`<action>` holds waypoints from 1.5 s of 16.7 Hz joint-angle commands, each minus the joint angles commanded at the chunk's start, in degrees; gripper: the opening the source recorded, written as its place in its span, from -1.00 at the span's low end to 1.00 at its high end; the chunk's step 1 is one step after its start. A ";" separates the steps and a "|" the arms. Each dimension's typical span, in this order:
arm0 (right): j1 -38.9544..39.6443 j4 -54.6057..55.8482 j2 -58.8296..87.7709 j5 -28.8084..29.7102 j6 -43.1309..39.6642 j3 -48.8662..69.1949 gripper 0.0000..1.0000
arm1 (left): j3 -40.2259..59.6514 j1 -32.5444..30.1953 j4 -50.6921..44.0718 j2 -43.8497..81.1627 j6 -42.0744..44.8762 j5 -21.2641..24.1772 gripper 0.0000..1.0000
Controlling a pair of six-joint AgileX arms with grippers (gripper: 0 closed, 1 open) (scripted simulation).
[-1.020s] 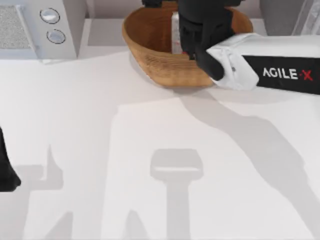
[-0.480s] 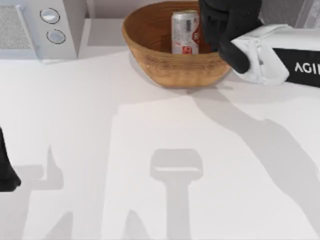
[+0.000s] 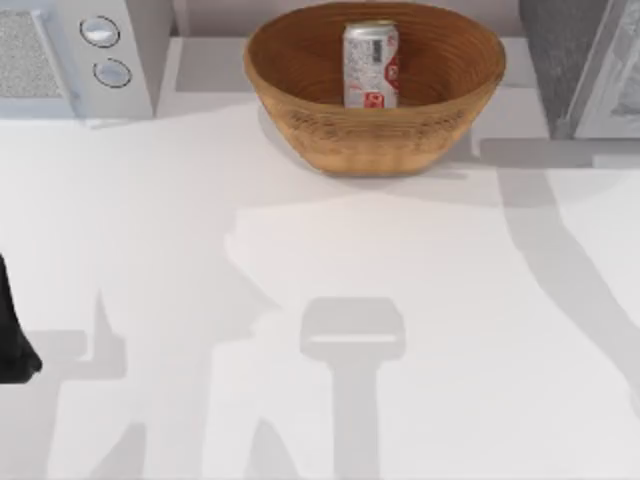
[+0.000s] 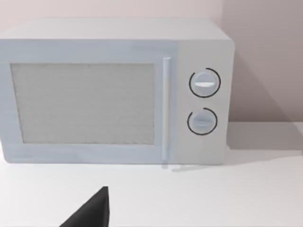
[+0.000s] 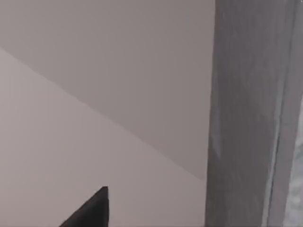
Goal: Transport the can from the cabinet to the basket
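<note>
Inside the basket (image 3: 300, 60) the can (image 3: 370, 65) stands upright and free, so delivery looks done; left arm parked at bench's left edge, gripper state unclear.

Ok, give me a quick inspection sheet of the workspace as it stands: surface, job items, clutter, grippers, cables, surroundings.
Surface: white table, arm shadows across it.
Job's things: small silver metal drink can with red label marks stands upright inside the large brown woven wicker basket, at the table's far edge.
Clutter: white microwave with two round knobs, far left of the table.
Grippers: left arm parked at the table's left edge; a dark finger tip shows in the right wrist view.
Cables: nothing seen.
Surroundings: grey cabinet far right; plain wall behind.
</note>
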 joint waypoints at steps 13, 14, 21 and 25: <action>-20.07 -20.82 -70.87 -20.31 -0.88 -51.65 1.00 | 0.00 0.00 0.00 0.00 0.00 0.00 1.00; -20.76 -21.31 -72.60 -21.02 -0.87 -53.11 1.00 | 0.00 0.00 0.00 0.00 0.00 0.00 1.00; -21.31 -21.64 -73.96 -21.68 -0.86 -54.41 1.00 | 0.00 0.00 0.00 0.00 0.00 0.00 1.00; -26.37 -15.55 -68.00 -27.02 -0.55 -52.02 1.00 | 0.00 0.00 0.00 0.00 0.00 0.00 1.00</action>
